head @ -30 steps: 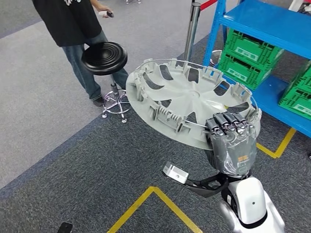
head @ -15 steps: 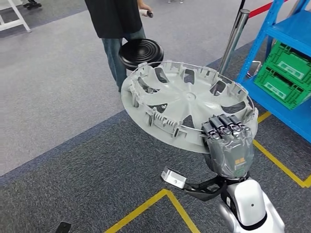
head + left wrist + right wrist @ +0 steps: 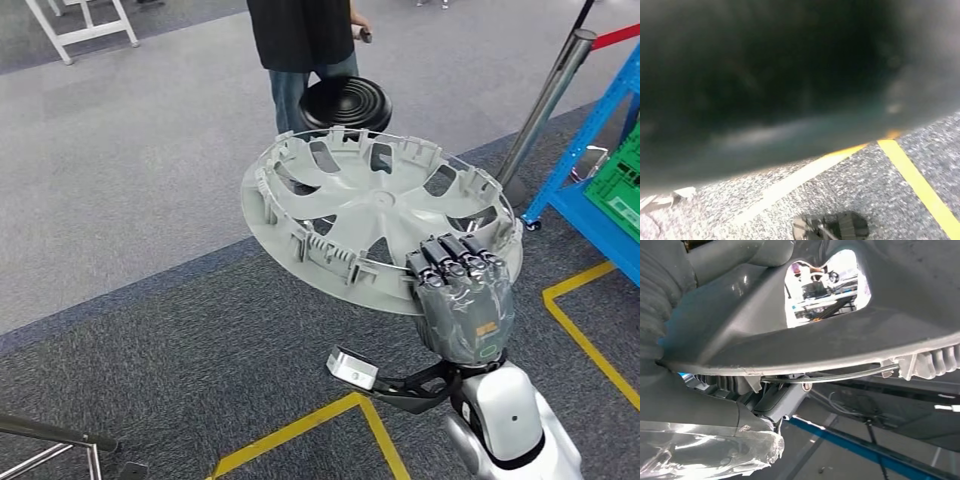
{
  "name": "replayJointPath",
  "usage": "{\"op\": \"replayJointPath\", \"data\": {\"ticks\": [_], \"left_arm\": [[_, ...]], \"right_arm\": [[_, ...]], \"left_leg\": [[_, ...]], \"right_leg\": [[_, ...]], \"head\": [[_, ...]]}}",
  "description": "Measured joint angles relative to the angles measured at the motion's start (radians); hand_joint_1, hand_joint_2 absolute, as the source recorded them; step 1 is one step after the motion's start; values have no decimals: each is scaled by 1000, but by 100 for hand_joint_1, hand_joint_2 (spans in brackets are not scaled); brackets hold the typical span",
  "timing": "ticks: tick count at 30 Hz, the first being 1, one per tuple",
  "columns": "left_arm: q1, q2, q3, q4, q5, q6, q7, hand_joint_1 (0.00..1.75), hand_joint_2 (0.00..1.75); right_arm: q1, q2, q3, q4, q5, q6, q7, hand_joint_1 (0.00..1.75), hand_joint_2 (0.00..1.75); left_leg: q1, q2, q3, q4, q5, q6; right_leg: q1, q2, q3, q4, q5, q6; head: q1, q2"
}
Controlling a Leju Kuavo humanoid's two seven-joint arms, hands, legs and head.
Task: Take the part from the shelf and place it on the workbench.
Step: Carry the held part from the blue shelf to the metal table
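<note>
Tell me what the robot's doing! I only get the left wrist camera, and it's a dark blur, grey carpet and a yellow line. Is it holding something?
Observer: Yes. Its right hand grips a big grey wheel cover by the rim.
Operator: Is it tipping over?
Observer: No, it sits nearly flat, ribbed inner side up.
Operator: Is anybody near?
Observer: A person stands beyond the cover, beside a black stool.

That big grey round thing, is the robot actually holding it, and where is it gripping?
Yes. The right hand holds the grey wheel cover by its near rim, fingers curled over the edge. It is carried roughly flat, inner side up.
</note>
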Motion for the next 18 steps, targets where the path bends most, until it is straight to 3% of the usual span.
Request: {"op": "replayJointPath", "data": {"ticks": [1, 3, 4, 5, 7, 9, 10, 11, 12, 14, 16, 18], "left_arm": [[-1, 1, 1, 0, 2, 1, 7, 0, 0], [0, 2, 3, 0, 8, 1, 18, 0, 0], [3, 1, 4, 0, 11, 2, 22, 0, 0], [4, 0, 5, 0, 14, 3, 26, 0, 0], [1, -2, 7, 0, 17, 4, 30, 0, 0], [-3, -4, 8, 0, 17, 4, 32, 0, 0], [-3, -5, 8, 0, 17, 4, 32, 0, 0], [-2, -6, 9, 0, 17, 4, 32, 0, 0], [-2, -7, 9, 0, 17, 4, 33, 0, 0], [-2, -7, 10, 0, 17, 3, 33, 0, 0], [-3, -6, 10, 0, 17, 3, 33, 0, 0], [0, -6, 11, 0, 17, 3, 33, 0, 0]], "right_arm": [[0, 0, 0, 0, 0, 2, 0, 175, 175], [0, 0, 0, 0, 0, 5, 0, 175, 175], [0, 0, 1, -1, 0, 7, -1, 175, 175], [0, 0, 1, -3, 0, 8, -2, 175, 175], [0, 0, 1, -5, 0, 10, -5, 175, 175], [2, 0, 1, -6, 0, 10, -7, 175, 175], [2, 0, 1, -6, 0, 10, -8, 175, 175], [3, 0, 1, -6, 0, 11, -9, 175, 175], [4, 0, 1, -6, 0, 11, -10, 175, 175], [4, 0, 1, -6, 0, 11, -11, 175, 175], [5, 0, 1, -7, 0, 11, -13, 175, 175], [5, 0, 1, -8, 0, 11, -14, 175, 175]], "left_leg": [[-6, 9, 9, -21, -3, 5], [-6, -10, 12, -35, -3, 12], [-3, -22, 15, -42, 0, 15], [1, -33, 20, -49, 2, 19], [6, -56, 25, -55, 4, 24], [8, -84, 26, -54, 3, 26], [8, -98, 28, -54, 3, 26], [10, -113, 30, -53, 2, 25], [12, -128, 32, -51, 0, 22], [15, -157, 30, -40, -5, 13], [19, -181, 16, -27, -6, 1], [24, -204, 4, -24, -2, -9]], "right_leg": [[2, -11, 0, -1, -2, 3], [4, -32, 0, -3, -8, 10], [3, -23, -2, 3, -16, 13], [1, 1, -11, 25, -31, 17], [-3, 66, -60, 130, -81, 22], [-6, 92, -130, 254, -122, 27], [-7, 94, -149, 279, -117, 30], [-10, 96, -149, 263, -92, 33], [-13, 101, -130, 210, -51, 36], [-26, 151, -73, 81, 15, 43], [-31, 193, -44, 22, 27, 42], [-29, 179, -41, 17, 24, 31]], "head": [[0, 0], [1, 0], [1, 0], [2, 0], [6, 0], [8, 0], [8, 0], [8, 0], [8, 0], [9, 0], [10, 0], [9, 0]]}}
